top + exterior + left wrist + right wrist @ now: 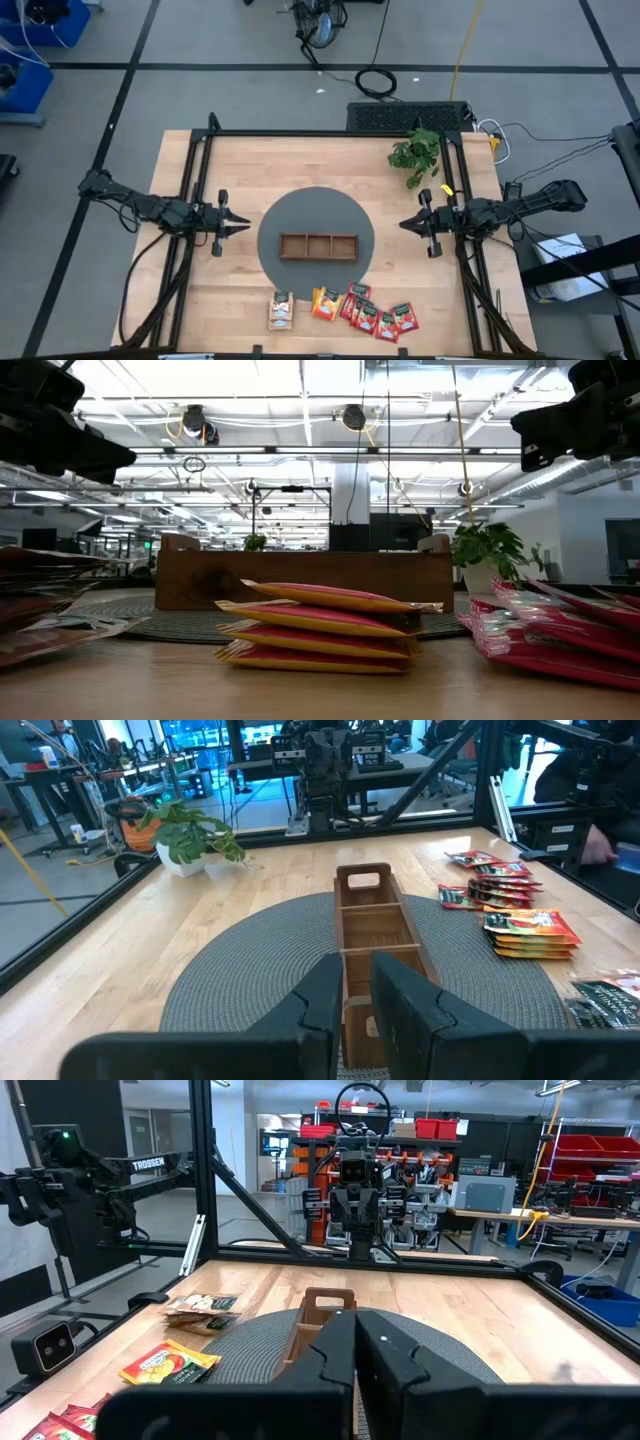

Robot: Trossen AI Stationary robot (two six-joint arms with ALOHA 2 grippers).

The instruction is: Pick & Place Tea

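A long wooden tray (318, 245) with three compartments lies on a round grey mat (276, 215) in the middle of the wooden table (300, 160). All three compartments look bare. The tea sachets lie in a row along the near edge of the table, off the mat and apart from the tray: a small stack of beige-white sachets (281, 310) on the left, a stack of orange sachets (325, 302) beside it, and a fanned, overlapping group of red sachets (378, 314) to the right. In the low view the orange stack (325, 628) sits in front of the tray's long side, with the red ones (560, 625) at the right edge. The left gripper (243, 224) hovers just left of the mat, pointing toward the tray; its fingers (325, 1000) stand slightly apart with a narrow gap between them and nothing in it. The right gripper (403, 225) hovers just right of the mat, also pointing at the tray, with its fingers (335, 1350) pressed together and holding nothing. A small potted plant (415, 155) stands near the far right corner of the table, well away from the sachets. Neither gripper touches any sachet.
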